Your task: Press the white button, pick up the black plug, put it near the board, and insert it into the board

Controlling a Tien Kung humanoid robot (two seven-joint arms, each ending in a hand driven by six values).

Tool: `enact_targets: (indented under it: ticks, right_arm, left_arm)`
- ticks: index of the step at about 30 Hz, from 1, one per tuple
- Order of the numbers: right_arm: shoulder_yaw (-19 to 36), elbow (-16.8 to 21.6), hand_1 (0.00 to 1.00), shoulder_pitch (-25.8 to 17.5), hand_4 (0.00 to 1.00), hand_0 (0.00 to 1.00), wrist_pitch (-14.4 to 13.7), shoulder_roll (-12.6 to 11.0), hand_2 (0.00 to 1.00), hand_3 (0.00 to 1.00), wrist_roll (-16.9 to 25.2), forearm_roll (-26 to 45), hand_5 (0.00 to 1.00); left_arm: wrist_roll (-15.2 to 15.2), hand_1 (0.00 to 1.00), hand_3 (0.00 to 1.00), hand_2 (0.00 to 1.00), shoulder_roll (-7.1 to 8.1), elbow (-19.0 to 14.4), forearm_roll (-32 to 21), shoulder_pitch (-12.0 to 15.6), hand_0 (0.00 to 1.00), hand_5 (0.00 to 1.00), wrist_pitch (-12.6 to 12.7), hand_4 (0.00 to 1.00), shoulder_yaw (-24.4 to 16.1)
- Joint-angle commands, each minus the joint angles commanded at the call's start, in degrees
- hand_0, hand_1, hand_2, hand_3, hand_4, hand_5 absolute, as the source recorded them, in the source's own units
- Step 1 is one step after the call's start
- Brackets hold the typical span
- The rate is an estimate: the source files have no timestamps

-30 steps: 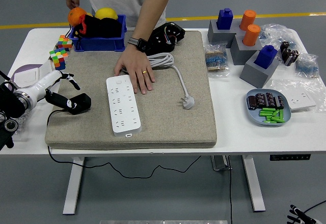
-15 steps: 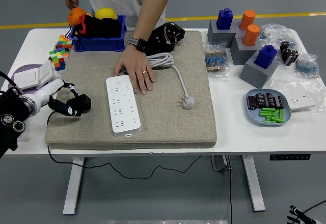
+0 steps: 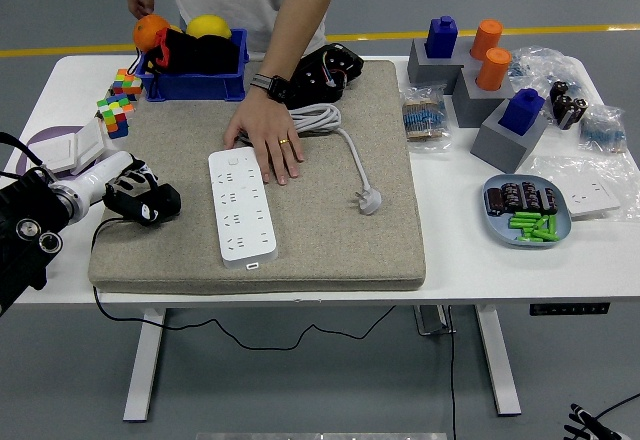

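The black plug (image 3: 160,204) lies at the left edge of the grey mat (image 3: 330,240), its black cord trailing down off the table. My left hand (image 3: 135,188) comes in from the left, and its fingers curl over and around the plug. The white power board (image 3: 242,205) lies lengthwise on the mat, just right of the plug. A person's hand (image 3: 268,142) rests flat on the mat, touching the board's far end. My right arm just shows at the bottom right corner.
A white cable and its plug (image 3: 368,200) lie right of the board. A blue bin (image 3: 195,75) with fruit, colour cubes (image 3: 118,100) and a black device (image 3: 325,72) sit at the back. Blocks, bags and a blue plate (image 3: 527,212) fill the right side.
My left hand moved in from the left onto the black plug and its fingers closed around it. The person's hand stayed put.
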Motion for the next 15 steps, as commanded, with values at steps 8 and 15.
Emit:
enact_targets:
  ticks: [8,15]
  right_arm:
    - [-0.1,0.0,0.666,0.0,0.715,0.78,0.0,0.0,0.648,0.626,0.1,0.0,0.472]
    - [0.1,0.0,0.666,0.0,0.716,0.78,0.0,0.0,0.647,0.626,0.2,-0.1,0.472]
  left_arm:
    - [0.5,0.394,0.471,0.369,-0.02,0.4,-0.3,-0.3,0.32,0.002,-0.7,0.822,0.9]
    - [-0.1,0.339,0.438,0.325,0.22,0.1,-2.5,-0.4,0.304,0.002,-1.0,0.808,0.6]
